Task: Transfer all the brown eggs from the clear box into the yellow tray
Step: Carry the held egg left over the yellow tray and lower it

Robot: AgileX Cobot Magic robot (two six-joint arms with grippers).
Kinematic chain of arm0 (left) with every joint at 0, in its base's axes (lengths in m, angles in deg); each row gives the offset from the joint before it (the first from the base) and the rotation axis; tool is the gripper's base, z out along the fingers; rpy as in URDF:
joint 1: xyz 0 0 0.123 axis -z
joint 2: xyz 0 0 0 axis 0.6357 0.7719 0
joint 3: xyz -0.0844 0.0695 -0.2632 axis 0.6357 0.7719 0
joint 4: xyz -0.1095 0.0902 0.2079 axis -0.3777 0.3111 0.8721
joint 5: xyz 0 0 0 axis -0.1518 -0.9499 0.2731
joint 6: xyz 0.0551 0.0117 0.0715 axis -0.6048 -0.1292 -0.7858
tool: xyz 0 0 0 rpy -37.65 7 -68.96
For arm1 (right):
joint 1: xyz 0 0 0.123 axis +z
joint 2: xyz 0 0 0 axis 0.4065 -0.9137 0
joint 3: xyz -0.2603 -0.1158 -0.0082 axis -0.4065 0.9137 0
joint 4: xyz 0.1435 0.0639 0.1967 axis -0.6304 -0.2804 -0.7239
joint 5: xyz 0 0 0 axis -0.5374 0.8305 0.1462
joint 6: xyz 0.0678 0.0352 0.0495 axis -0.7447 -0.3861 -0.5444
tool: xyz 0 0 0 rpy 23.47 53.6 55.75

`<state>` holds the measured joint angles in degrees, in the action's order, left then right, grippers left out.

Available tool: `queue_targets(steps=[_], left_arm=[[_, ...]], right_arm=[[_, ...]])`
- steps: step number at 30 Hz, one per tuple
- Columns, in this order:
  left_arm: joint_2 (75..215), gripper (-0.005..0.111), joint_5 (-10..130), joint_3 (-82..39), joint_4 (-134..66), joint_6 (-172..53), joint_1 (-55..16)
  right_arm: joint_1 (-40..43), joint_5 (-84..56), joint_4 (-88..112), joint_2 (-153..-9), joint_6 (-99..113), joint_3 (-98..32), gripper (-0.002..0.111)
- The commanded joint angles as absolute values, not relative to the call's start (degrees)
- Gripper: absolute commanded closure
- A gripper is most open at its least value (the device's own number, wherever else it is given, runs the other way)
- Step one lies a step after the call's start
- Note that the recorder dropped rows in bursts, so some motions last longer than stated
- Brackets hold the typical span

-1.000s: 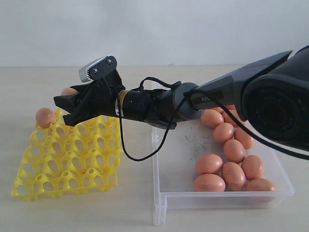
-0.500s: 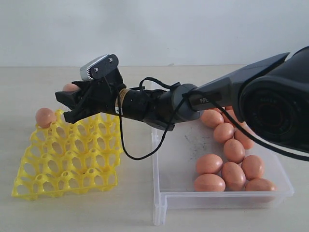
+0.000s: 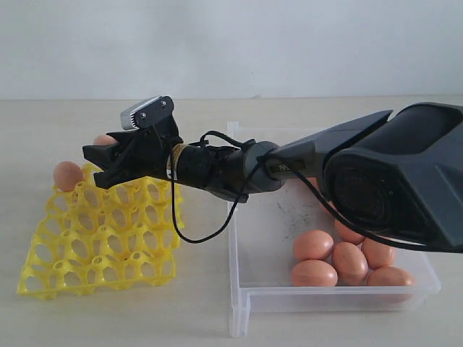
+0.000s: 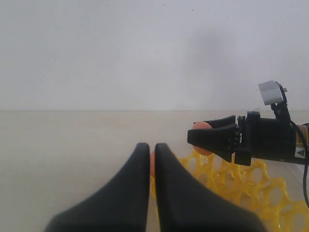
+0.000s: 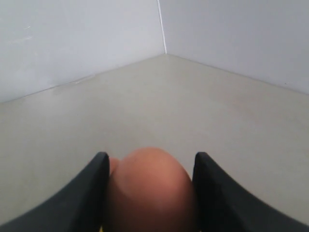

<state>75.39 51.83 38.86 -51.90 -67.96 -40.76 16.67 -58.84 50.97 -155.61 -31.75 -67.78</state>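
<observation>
Between right fingers (image 5: pixel 87 193), brown egg (image 5: pixel 149 188).

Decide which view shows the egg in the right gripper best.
The right wrist view: the egg fills the space between both fingers. The exterior and left wrist views show only slivers of it behind the gripper.

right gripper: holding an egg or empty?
Holding one. In the right wrist view a brown egg fills the gap between the right gripper's fingers, touching both; exterior view shows it above the yellow tray.
</observation>
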Motion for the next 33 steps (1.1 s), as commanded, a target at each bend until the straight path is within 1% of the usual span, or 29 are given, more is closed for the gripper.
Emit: queue_targets(steps=[1, 7, 13, 18, 23, 29, 31, 33], left_arm=[[75.2, 0.103, 52.7, 39.1, -52.2, -68.0, -40.9], [75.2, 0.103, 52.7, 39.1, -52.2, -68.0, -40.9], [75.2, 0.103, 52.7, 39.1, -52.2, -68.0, -40.9], [75.2, 0.103, 52.7, 39.1, -52.2, -68.0, -40.9], [75.2, 0.103, 52.7, 39.1, -52.2, -68.0, -40.9], [75.2, 0.103, 52.7, 39.1, -52.2, -68.0, -40.9], [75.2, 0.103, 52.7, 39.1, -52.2, -68.0, -40.9], [75.2, 0.103, 52.7, 39.1, -52.2, -68.0, -40.9]], right_arm=[[16.7, -59.2, 51.5, -155.4, -31.5, -68.2, 0.109], [16.9, -59.1, 54.0, -155.4, -32.1, -69.7, 0.109], [18.2, -55.4, 56.3, -156.6, -32.6, -72.4, 0.109], [18.8, -54.5, 54.5, -158.6, -32.8, -75.0, 0.109], [18.8, -52.3, 53.6, -159.3, -32.9, -75.0, 0.109], [19.2, -53.2, 53.6, -159.9, -32.1, -75.0, 0.109], [19.2, -53.2, 53.6, -159.9, -32.1, -75.0, 0.107], [19.2, -53.2, 53.6, -159.9, -32.1, -75.0, 0.101]])
